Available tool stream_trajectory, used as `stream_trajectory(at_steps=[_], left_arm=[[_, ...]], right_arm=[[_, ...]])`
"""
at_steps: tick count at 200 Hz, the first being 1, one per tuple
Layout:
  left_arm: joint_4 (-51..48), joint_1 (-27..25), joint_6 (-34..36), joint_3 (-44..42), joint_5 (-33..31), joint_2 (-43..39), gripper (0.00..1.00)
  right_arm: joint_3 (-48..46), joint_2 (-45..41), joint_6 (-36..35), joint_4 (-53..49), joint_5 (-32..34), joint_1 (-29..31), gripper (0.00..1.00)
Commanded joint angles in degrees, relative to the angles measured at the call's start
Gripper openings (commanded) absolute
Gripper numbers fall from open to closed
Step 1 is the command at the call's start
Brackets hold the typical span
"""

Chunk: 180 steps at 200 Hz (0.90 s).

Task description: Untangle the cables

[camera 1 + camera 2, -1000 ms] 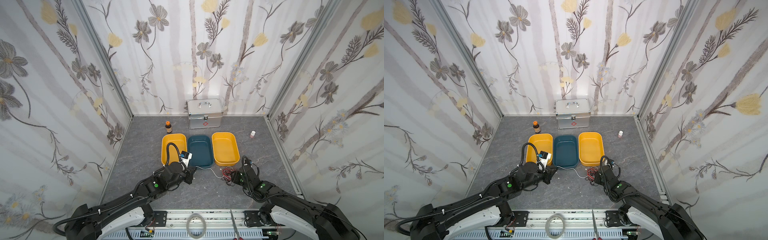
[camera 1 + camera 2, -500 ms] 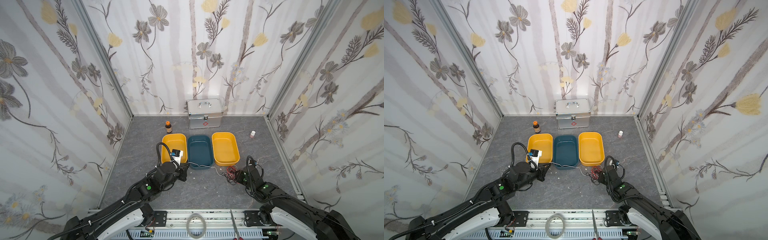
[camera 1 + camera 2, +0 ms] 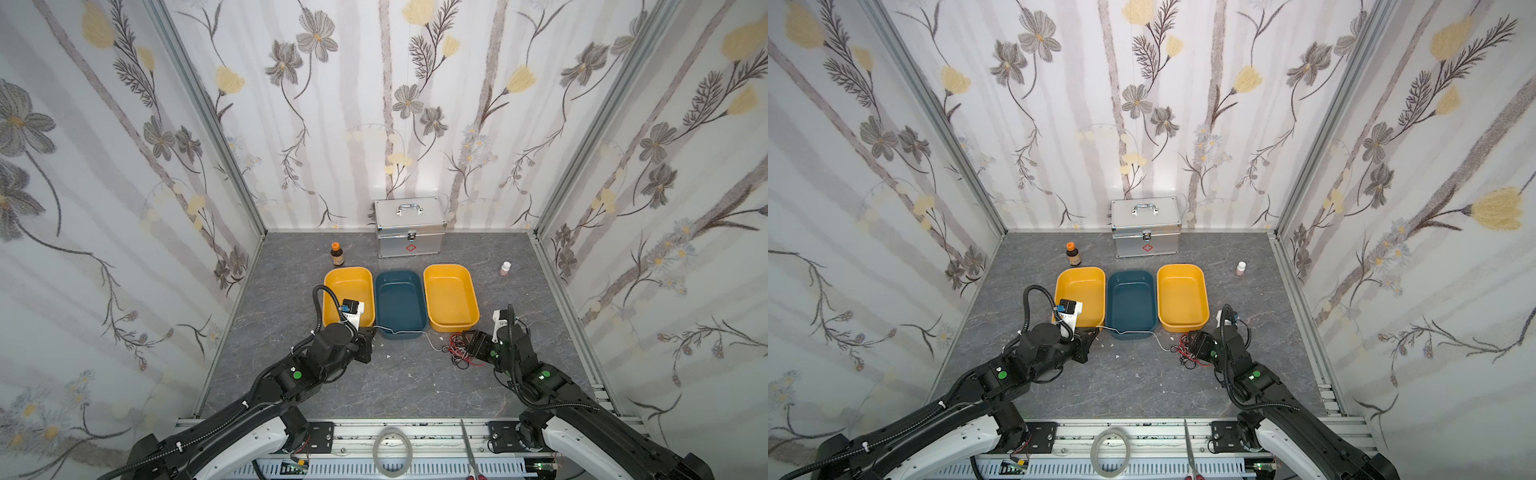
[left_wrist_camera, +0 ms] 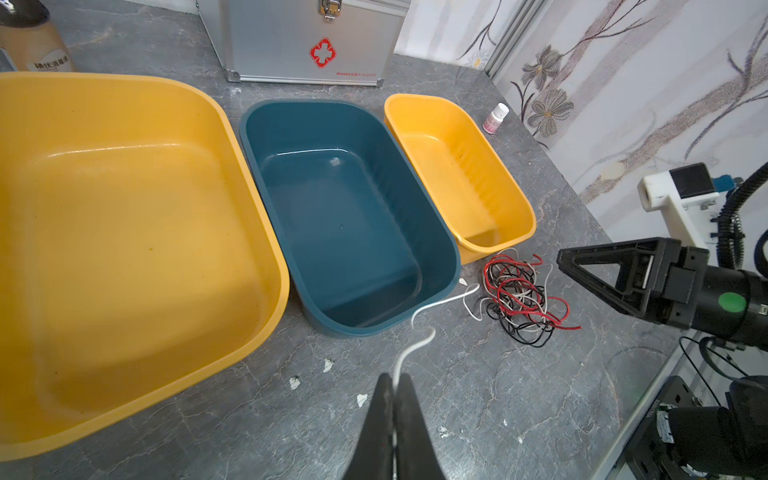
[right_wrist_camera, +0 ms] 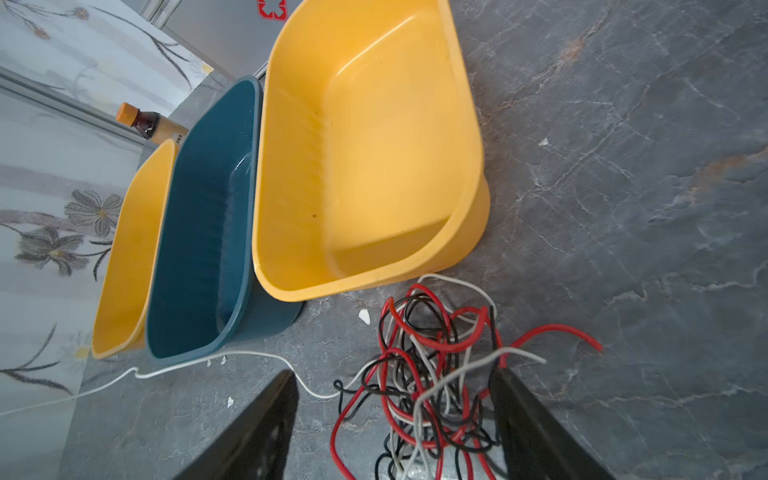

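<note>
Our left gripper (image 4: 394, 376) is pinched shut on the white cable (image 4: 442, 300), which runs rightward past the blue tub (image 4: 340, 208) to the tangle (image 5: 428, 374); our right gripper (image 5: 395, 376) (the nearer arm) stands wide open astride that knot, gripping nothing.

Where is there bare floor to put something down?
Roomiest: the floor in the middle, toward the front rail. Also bare: the strip between the left yellow tub and the side wall. Crowded: before the blue tub and right yellow tub, where the cables run from the left gripper to the right gripper.
</note>
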Motion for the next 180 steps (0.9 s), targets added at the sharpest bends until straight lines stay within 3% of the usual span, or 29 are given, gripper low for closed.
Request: stream_trajectory(at_steps=[1, 60, 112, 180], left_arm=[[3.23, 0.04, 0.01, 0.22, 1.08, 0.72, 0.0], [-0.18, 0.11, 0.98, 1.37, -2.23, -3.14, 0.0], [-3.58, 1.15, 2.46, 3.9, -5.42, -4.13, 0.0], [-10.24, 6.32, 2.86, 6.36, -10.42, -8.68, 0.0]], right_arm=[[1.29, 3.99, -2.24, 2.03, -1.69, 0.33, 0.8], [2.91, 15.54, -2.91, 3.69, 3.44, 2.64, 0.8], [1.94, 20.37, -2.3, 4.37, 6.71, 2.43, 0.59], [-0.19, 17.96, 0.67, 3.07, 9.8, 1.29, 0.39]])
